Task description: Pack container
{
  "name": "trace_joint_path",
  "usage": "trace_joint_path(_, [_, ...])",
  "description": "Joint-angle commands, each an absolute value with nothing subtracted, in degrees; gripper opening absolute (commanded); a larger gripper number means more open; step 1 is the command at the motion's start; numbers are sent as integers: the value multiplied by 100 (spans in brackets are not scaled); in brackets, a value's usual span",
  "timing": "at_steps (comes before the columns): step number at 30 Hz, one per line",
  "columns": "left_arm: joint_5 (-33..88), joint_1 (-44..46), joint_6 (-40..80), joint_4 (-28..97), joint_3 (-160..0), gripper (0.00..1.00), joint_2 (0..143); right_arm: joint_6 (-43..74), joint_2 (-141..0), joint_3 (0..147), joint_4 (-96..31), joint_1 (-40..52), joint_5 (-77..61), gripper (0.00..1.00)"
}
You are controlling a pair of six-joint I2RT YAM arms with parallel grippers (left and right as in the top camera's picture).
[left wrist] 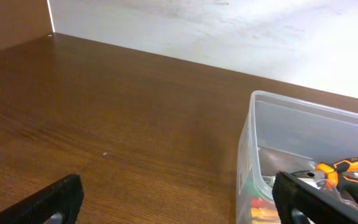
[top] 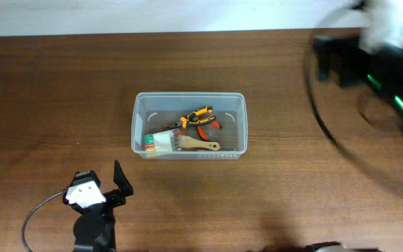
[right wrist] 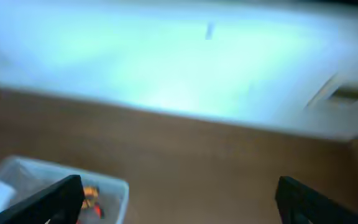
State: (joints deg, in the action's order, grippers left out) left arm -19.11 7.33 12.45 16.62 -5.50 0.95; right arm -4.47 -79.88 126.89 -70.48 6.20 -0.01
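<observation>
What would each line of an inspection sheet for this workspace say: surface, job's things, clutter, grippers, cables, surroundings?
Surface: brown wooden table.
Job's things: clear container near the middle, holding orange-black pliers and a wooden-handled brush.
Clutter: nothing seen outside the container.
Grippers: left gripper open, holding nothing, near the container's left end; right gripper open, holding nothing, view blurred.
Cables: grey cable loops by the left arm; dark cable arcs at the right.
Surroundings: white wall behind the table.
</observation>
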Motion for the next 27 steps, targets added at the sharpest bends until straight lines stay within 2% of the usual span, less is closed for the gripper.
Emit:
trace_joint_path(1, [-1931,751,1194,1671,-532,99,69,-399,-7360,12731,-7076,569,27,99])
trace_joint_path(18, [-1931,751,1194,1671,-532,99,69,-399,-4735,12508,-7100,567,27,99])
trace_joint_path(23, [-1931,751,1194,1671,-532,99,69,-397,-3769,11332,-6862,558,51,99])
trace_joint_path(27, [-1931,751,1194,1671,-532,99,69,-397,-2775,9636,-6265,558,-189,99])
